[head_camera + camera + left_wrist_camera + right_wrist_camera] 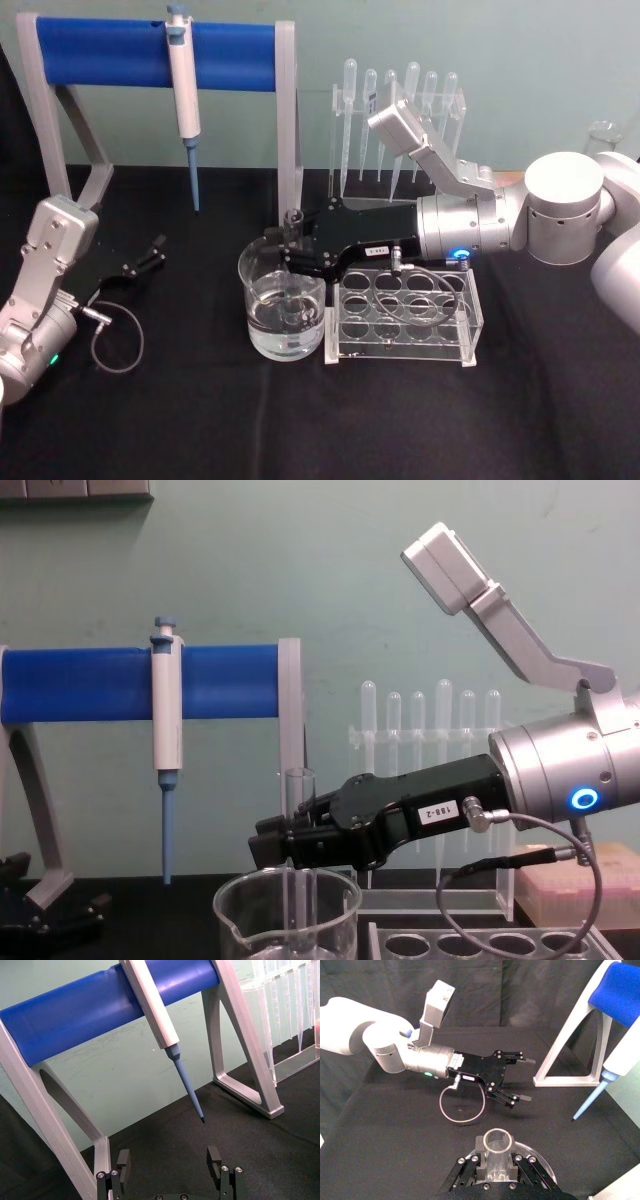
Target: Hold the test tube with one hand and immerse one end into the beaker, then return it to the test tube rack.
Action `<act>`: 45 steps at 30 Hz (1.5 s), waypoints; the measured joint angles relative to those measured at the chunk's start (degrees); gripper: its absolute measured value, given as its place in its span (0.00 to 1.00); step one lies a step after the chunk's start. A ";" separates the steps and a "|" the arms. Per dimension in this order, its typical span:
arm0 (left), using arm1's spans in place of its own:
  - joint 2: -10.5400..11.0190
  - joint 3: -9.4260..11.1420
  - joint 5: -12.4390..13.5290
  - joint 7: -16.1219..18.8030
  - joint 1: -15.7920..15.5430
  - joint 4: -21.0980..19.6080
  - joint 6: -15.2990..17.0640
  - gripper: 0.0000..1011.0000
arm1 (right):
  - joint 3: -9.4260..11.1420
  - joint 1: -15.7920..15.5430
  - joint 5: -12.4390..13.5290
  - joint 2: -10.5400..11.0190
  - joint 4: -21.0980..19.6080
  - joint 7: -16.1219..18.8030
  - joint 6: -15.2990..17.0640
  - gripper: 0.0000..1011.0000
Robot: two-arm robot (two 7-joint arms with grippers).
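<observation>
**Q:** Right tool (291, 250)?
**A:** Clamped on the test tube (299, 792), directly above the beaker (262, 332). The tube stands upright, its lower end inside the beaker.
**Q:** Left tool (150, 256)?
**A:** Jaws apart, empty, well left of the beaker.

Bright, even light, with faint shadows and glints on the beaker (258, 312).

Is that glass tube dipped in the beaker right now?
Yes, in: the right gripper holds the test tube upright, lower end inside the beaker.
</observation>
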 joint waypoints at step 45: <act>0.00 0.00 0.00 0.00 0.00 0.00 0.00 0.99 | 0.00 0.00 0.00 0.00 0.00 0.00 0.00 0.22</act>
